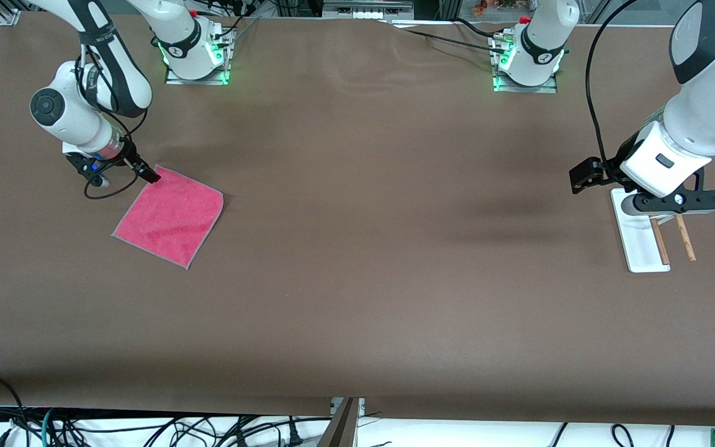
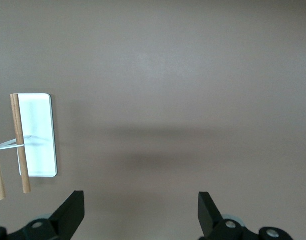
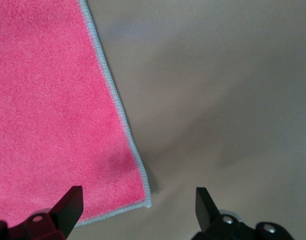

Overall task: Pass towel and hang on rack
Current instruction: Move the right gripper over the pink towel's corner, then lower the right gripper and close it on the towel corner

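The right gripper (image 1: 146, 174) sits low at the corner of the towel (image 1: 170, 215) that lies farthest from the front camera, toward the right arm's end of the counter (image 1: 357, 248). Its fingers stand apart: in the right wrist view one fingertip (image 3: 67, 205) shows over the pink cloth and the other over bare counter, with the towel (image 3: 52, 110) corner between them. The gripper clamps nothing. The towel lies flat and spread out, turned like a diamond, its thin grey border visible along the edges.

The middle of the brown counter carries only soft shadows.

Toward the left arm's end stands the rack (image 1: 649, 239), its white base on the counter and two brown rods running side by side above it. The left gripper (image 1: 674, 202) hangs over the part of the rack nearest the robots' bases, partly covering it. Its fingers (image 2: 72, 210) are spread wide and hold nothing; the left wrist view shows the rack (image 2: 36, 135) off to one side.
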Tool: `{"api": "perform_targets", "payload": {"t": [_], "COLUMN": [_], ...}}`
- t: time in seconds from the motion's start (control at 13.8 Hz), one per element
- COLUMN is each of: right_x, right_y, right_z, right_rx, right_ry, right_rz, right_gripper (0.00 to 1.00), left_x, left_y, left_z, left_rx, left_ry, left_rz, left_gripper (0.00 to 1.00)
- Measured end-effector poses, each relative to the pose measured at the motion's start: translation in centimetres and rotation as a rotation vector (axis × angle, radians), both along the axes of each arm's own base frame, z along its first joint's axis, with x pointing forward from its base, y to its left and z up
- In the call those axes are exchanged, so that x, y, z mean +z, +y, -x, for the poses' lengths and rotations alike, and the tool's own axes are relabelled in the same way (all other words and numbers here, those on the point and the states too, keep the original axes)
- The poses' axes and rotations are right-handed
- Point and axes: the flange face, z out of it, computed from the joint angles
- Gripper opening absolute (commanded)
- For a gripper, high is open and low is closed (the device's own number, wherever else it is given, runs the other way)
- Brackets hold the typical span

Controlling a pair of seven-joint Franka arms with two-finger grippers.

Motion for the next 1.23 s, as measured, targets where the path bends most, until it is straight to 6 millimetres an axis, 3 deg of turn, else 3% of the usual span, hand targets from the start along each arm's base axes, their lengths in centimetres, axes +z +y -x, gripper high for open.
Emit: {"api": "perform_targets", "payload": {"t": [0.51, 0.94, 1.23], "right_x": [-2.0, -2.8, -2.8], "right_y": [0.3, 0.3, 0.3], "right_z": [2.2, 2.4, 2.4], "right_rx": [-0.005, -0.005, -0.005], "right_ry": [-0.002, 0.004, 0.005], "right_rz": [0.003, 0.005, 0.005], "right_gripper": [0.99, 0.94, 0.82], "left_x": [0.0, 0.0, 0.0], "left_y": [0.0, 0.0, 0.0], "left_z": [0.0, 0.1, 0.1], "left_rx": [-0.001, -0.001, -0.001], "left_ry": [0.001, 0.005, 0.006], "left_rz": [0.0, -0.001, -0.001], "left_gripper": [1.0, 1.0, 1.0]}}
